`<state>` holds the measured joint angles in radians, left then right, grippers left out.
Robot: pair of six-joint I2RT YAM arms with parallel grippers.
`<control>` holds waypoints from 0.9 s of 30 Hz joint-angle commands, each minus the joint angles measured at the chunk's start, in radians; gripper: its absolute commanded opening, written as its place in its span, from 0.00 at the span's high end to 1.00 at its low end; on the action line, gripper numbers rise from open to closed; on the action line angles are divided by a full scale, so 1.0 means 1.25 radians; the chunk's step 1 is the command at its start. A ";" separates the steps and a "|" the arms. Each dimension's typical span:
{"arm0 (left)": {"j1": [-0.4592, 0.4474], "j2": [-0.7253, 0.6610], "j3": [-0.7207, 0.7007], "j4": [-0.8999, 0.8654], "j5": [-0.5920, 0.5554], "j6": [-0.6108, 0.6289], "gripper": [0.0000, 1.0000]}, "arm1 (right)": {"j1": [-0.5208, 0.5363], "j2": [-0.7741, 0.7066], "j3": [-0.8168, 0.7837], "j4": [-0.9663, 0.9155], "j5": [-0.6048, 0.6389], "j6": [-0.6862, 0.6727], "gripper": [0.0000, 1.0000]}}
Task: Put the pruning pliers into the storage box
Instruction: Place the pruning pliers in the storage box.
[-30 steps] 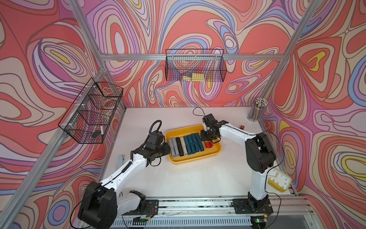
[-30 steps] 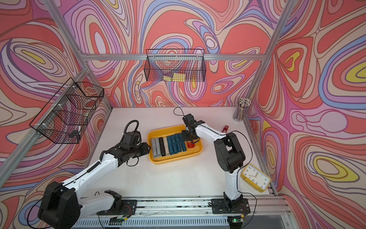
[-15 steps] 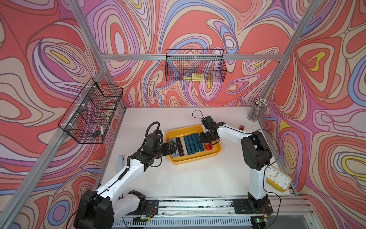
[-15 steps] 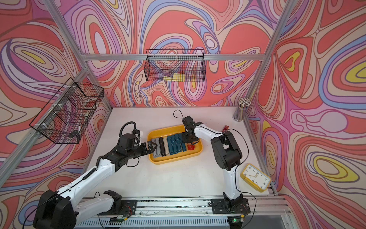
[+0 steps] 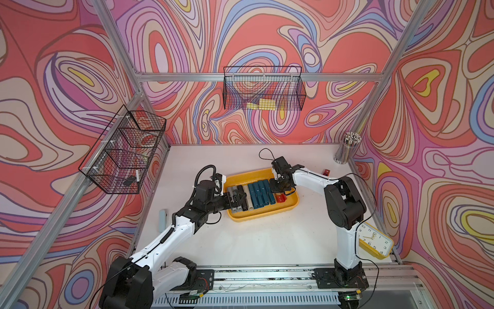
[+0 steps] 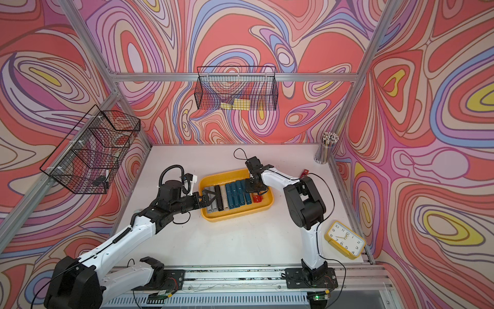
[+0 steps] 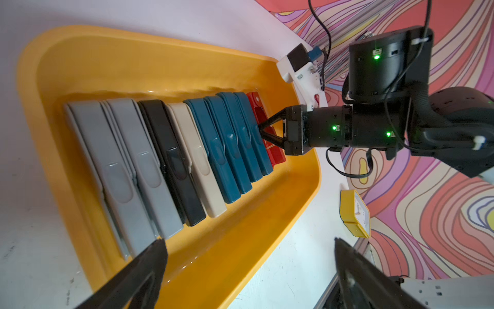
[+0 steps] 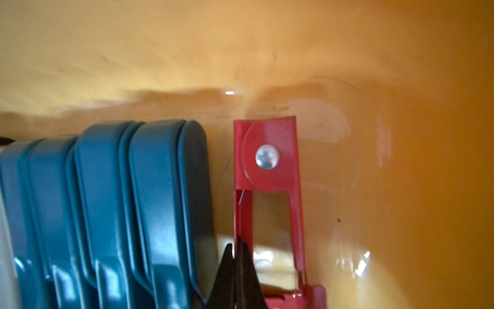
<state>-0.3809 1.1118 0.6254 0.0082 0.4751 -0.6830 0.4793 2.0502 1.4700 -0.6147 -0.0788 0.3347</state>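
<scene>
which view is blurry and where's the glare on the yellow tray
Right wrist view: the teal bars look soft and smeared, with a small glare spot on the tray wall. Left wrist view: bars sharp, the left gripper dark and out of focus.

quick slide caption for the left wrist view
Pruning pliers lined up in the storage box, right gripper shut at the red one.
</scene>
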 commanded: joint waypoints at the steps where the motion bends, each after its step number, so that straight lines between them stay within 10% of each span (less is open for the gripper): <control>1: -0.005 0.021 -0.019 0.094 0.068 -0.039 0.01 | 0.004 0.018 0.015 0.011 -0.004 0.008 1.00; 27: -0.004 0.071 -0.016 0.106 0.065 -0.049 0.01 | 0.007 -0.010 0.012 0.003 0.005 0.008 0.83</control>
<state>-0.3809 1.1919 0.6132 0.1173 0.5537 -0.7372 0.4793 2.0510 1.4719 -0.6147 -0.0784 0.3420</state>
